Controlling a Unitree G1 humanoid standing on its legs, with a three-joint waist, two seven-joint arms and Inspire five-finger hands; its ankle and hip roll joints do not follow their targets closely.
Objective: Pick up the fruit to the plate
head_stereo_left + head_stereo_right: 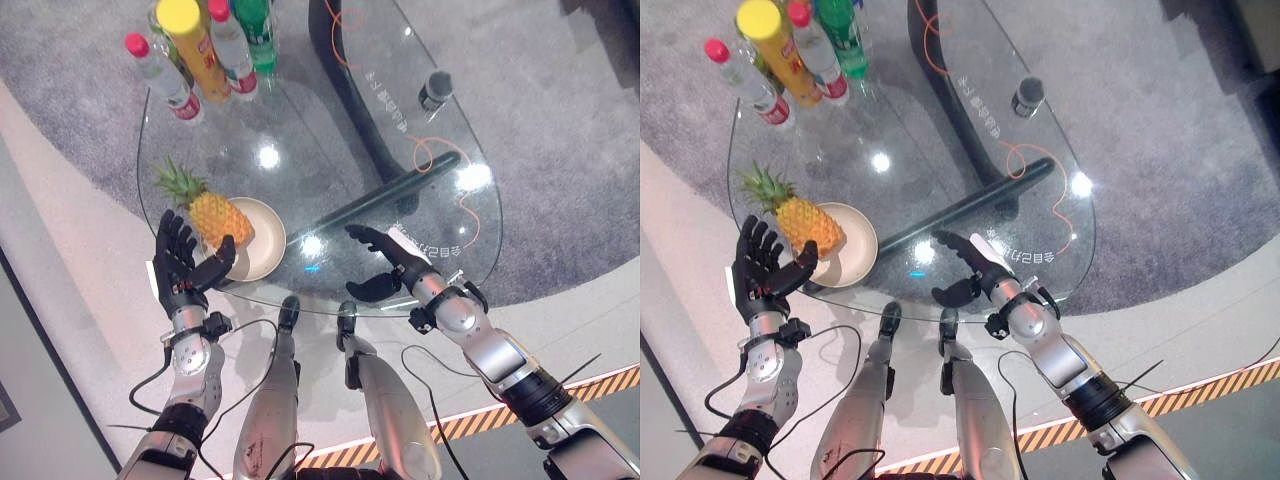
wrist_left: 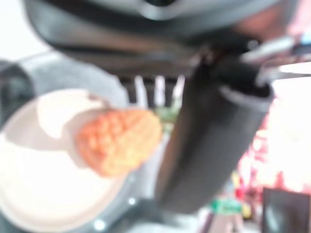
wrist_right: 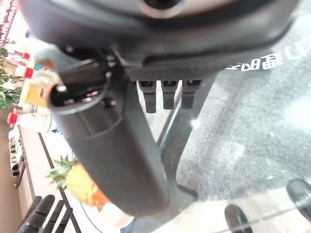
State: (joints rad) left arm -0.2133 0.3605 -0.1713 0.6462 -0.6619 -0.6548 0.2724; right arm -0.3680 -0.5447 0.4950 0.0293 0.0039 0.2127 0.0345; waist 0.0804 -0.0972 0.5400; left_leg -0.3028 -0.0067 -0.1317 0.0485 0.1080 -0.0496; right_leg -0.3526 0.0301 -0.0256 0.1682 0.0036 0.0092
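A pineapple (image 1: pixel 218 218) with a green crown lies across the left rim of a cream plate (image 1: pixel 264 243) on the glass table; it also shows as the pineapple (image 2: pixel 119 141) over the plate (image 2: pixel 43 194) in the left wrist view. My left hand (image 1: pixel 180 262) stands just left of the fruit, fingers straight and spread, thumb reaching toward the plate, apart from the pineapple. My right hand (image 1: pixel 385 262) hovers over the table's near edge to the right of the plate, fingers relaxed, holding nothing.
Several bottles and a yellow can (image 1: pixel 195 50) stand at the far left of the glass table (image 1: pixel 330 130). A small dark cup (image 1: pixel 434 90) sits at the far right. An orange line runs across the glass.
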